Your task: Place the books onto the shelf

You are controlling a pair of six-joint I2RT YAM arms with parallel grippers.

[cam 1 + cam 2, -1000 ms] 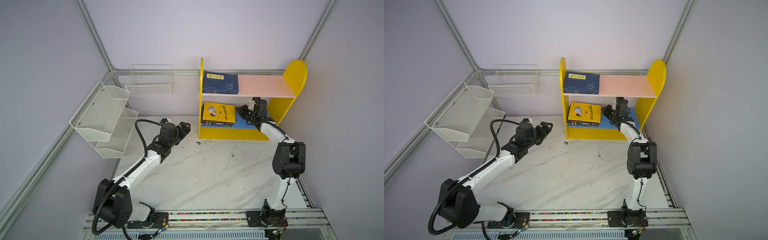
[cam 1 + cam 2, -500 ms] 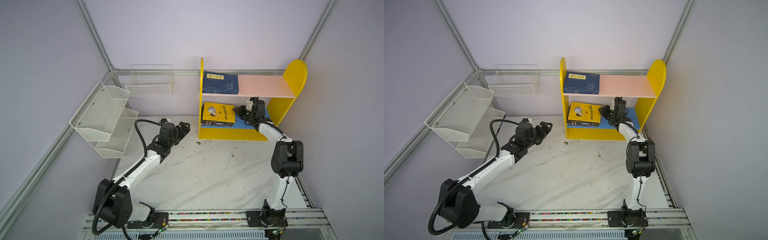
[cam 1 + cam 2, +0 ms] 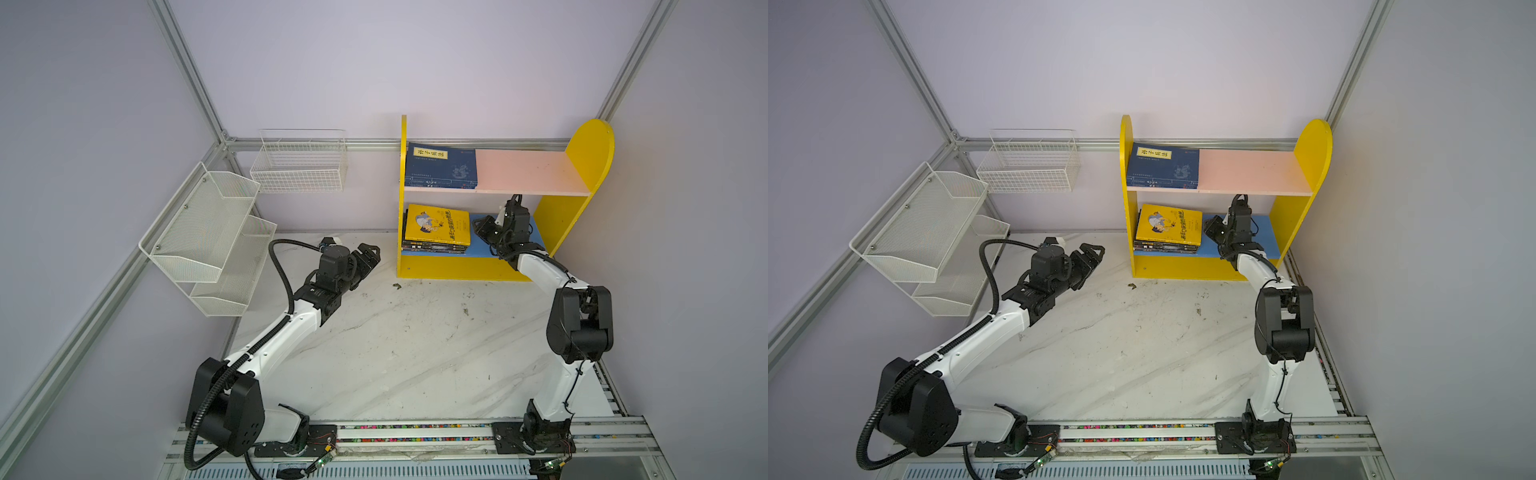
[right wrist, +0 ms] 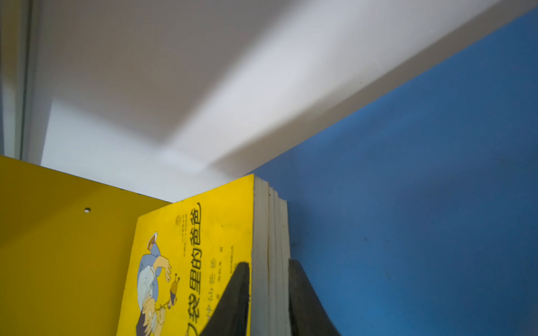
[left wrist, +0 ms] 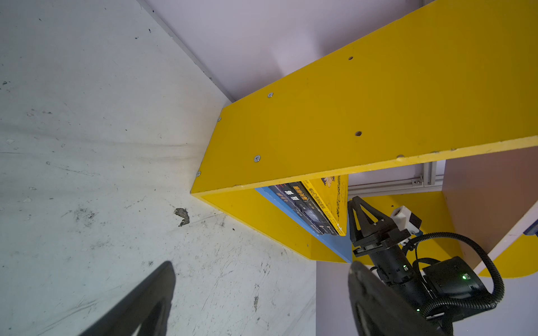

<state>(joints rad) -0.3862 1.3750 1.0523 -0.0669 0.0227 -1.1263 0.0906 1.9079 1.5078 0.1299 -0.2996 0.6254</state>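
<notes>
We see the small wooden shelf (image 3: 590, 158) with yellow round-topped sides at the back of the white marbled surface (image 3: 415, 353). A navy paperback (image 3: 440, 168) with a yellow title label lies flat on the pink upper board (image 3: 523, 170). A stack (image 3: 436, 224) topped by a yellow cartoon paperback lies on the blue lower board (image 3: 536, 239). Our right hand (image 3: 478, 227) sits at the stack's page edges, its fingers narrowly parted; we cannot tell whether it pinches them. Our left hand (image 3: 368, 255) hangs spread and empty over the surface.
</notes>
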